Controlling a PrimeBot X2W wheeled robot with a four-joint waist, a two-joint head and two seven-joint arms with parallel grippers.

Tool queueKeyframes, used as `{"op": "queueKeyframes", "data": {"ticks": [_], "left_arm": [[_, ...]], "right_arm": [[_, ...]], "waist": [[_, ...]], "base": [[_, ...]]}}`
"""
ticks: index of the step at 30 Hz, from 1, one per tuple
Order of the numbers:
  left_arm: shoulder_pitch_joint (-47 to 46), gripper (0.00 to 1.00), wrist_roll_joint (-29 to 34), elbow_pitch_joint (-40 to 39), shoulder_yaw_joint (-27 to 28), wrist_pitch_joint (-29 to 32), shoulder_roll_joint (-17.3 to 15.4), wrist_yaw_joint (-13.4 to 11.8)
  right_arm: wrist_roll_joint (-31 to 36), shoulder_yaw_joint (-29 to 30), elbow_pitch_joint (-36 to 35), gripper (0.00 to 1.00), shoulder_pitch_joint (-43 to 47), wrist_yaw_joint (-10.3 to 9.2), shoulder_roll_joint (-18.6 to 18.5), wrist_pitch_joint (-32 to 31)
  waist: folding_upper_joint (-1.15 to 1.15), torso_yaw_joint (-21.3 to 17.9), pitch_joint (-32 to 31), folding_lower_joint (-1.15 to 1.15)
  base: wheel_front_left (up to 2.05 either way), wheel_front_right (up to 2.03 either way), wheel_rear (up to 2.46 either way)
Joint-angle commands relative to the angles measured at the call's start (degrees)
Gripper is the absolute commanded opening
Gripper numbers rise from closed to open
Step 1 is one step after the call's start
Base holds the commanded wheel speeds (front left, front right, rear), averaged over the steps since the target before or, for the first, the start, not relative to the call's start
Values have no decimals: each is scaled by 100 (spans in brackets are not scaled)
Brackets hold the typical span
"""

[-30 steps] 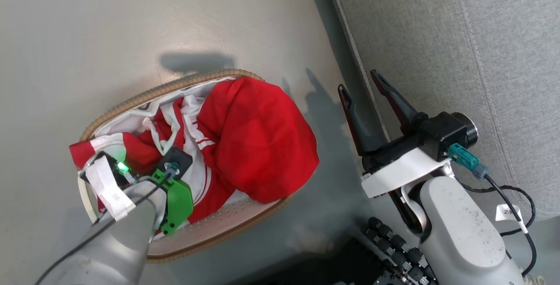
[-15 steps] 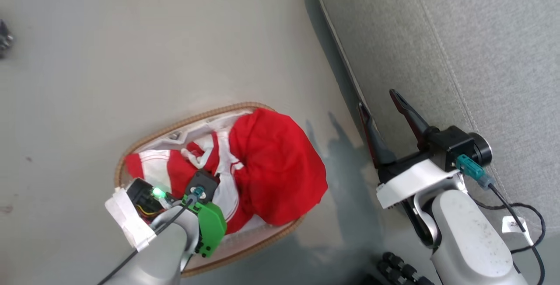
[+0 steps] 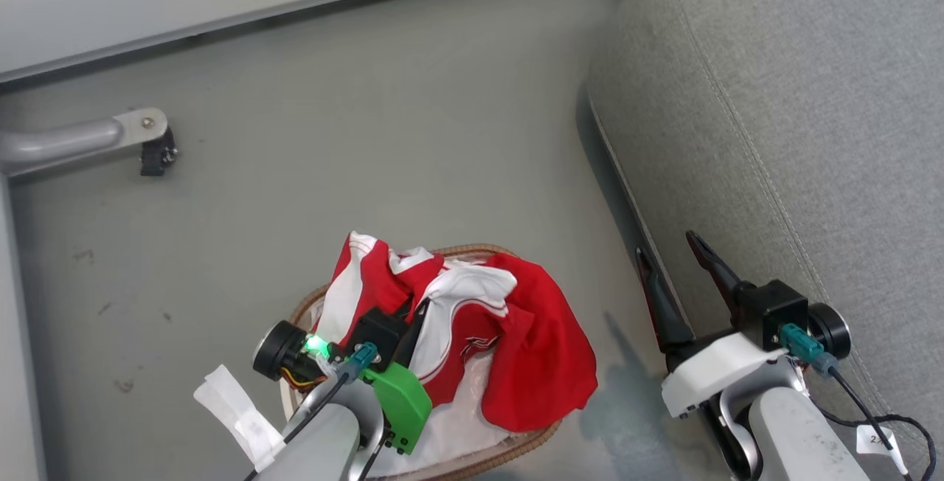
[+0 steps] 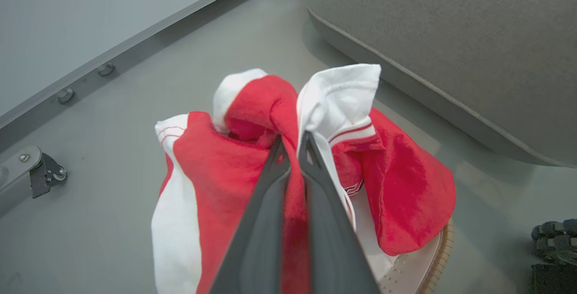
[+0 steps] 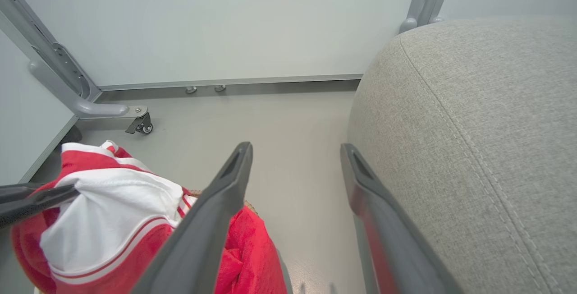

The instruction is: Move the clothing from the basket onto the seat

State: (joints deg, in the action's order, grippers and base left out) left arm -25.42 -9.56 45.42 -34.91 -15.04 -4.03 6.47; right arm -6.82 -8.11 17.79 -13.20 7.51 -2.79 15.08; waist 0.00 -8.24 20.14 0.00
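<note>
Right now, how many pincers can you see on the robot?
2. The left pincer is shut on the clothing, over the basket. The right pincer is open and holds nothing, beside the seat.

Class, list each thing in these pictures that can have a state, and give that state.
Left pincer, shut on the clothing.
Right pincer, open, holding nothing.
Clothing, bunched, pinched and raised, lower part draped over the basket.
Basket, upright on the floor.
Seat, no clothing on the part shown.
</note>
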Motion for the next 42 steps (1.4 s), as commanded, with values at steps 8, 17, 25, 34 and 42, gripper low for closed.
{"op": "queueKeyframes", "data": {"ticks": [8,17,25,34,42], "left_arm": [[381,0,-150,-917,281,-21,79,-36],[411,0,-329,-1945,469,-22,108,-10],[247,0,-688,-2672,414,-22,111,-62],[165,0,-829,-3027,272,-22,111,-139],[252,0,-920,-3079,171,-22,112,-145]], "right_arm": [[40,98,80,100,505,-4,-25,14],[24,45,100,100,781,-4,-25,13],[22,-69,139,100,980,-4,-25,13],[-20,-277,168,100,1105,-4,-24,13],[-13,-872,72,100,880,-4,-140,14]], "waist": [[0,619,-1135,0],[0,743,-1527,0],[0,840,-1819,0],[0,901,-1986,0],[0,978,-1959,0]], "base": [[0,0,0],[0,0,0],[0,0,0],[0,0,0],[0,0,0]]}}
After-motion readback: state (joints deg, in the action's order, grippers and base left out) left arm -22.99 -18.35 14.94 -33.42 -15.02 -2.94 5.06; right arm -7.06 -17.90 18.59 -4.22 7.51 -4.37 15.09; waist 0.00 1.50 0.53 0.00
